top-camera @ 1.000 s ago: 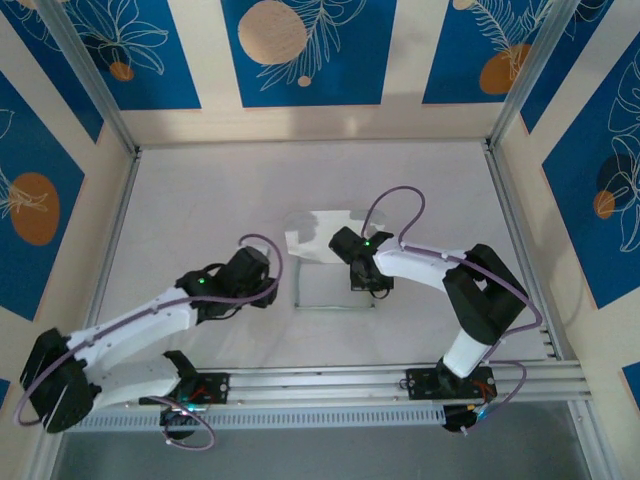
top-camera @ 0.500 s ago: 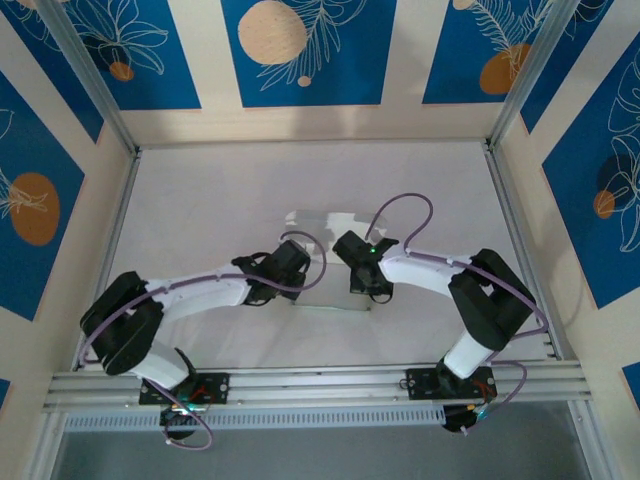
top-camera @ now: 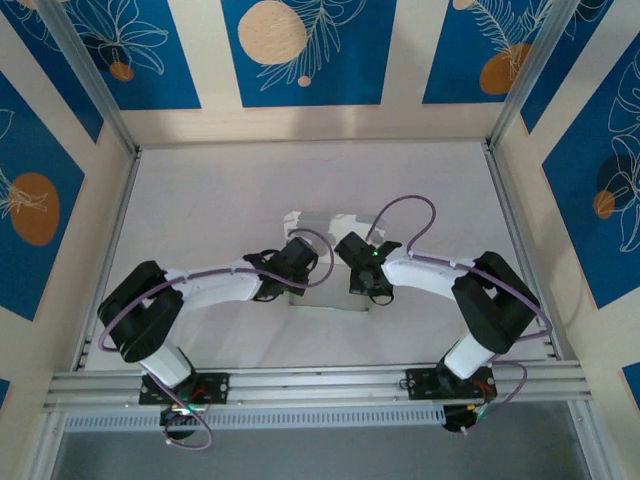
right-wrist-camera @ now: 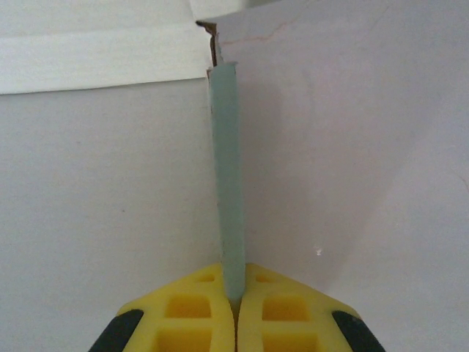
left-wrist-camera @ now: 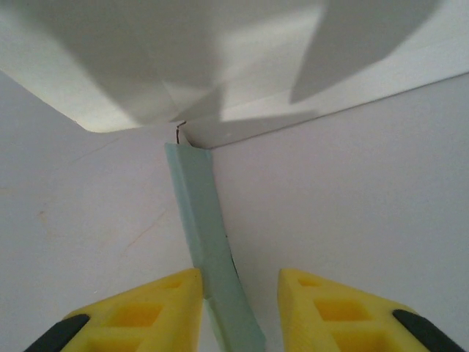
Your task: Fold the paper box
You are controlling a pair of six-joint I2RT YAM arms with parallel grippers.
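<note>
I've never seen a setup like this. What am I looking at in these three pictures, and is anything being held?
These are two robot arms bolted at the near edge of a pale table. The wide picture looks down from above and behind: the left arm and right arm reach to a paper box of thin card in the middle. The other two pictures come from cameras on the wrists; the yellow blocks are each hand's fingers. The right hand is pinched shut on a card edge. The left hand is open, with another card edge between its fingers.
</note>
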